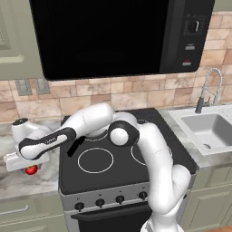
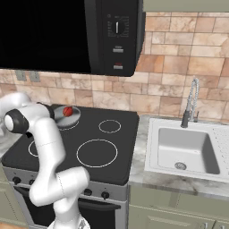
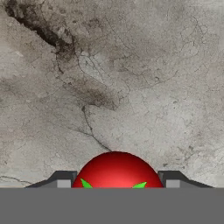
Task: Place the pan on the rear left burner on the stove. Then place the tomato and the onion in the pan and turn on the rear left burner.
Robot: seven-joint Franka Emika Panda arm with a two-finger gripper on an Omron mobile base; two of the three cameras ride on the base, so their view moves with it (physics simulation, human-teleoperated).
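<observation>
My gripper (image 1: 31, 168) hangs low over the marble counter left of the stove (image 1: 113, 177). In the hand view its two fingertips press against both sides of the tomato (image 3: 116, 171), a red ball with green leaves, so the gripper (image 3: 116, 183) is shut on it. The tomato (image 1: 31, 170) peeks out red beneath the hand, at counter level. On the stove's rear left, the grey pan (image 2: 71, 118) sits with the onion (image 2: 67, 111), a plain red ball, inside it. My arm hides the pan in the left base view.
A black microwave (image 1: 113, 36) hangs above the stove. Black knobs (image 1: 99, 202) line the silver front panel. A sink (image 2: 183, 150) with a tall faucet (image 2: 191, 100) lies to the right. The front left burner ring (image 1: 95, 160) is bare.
</observation>
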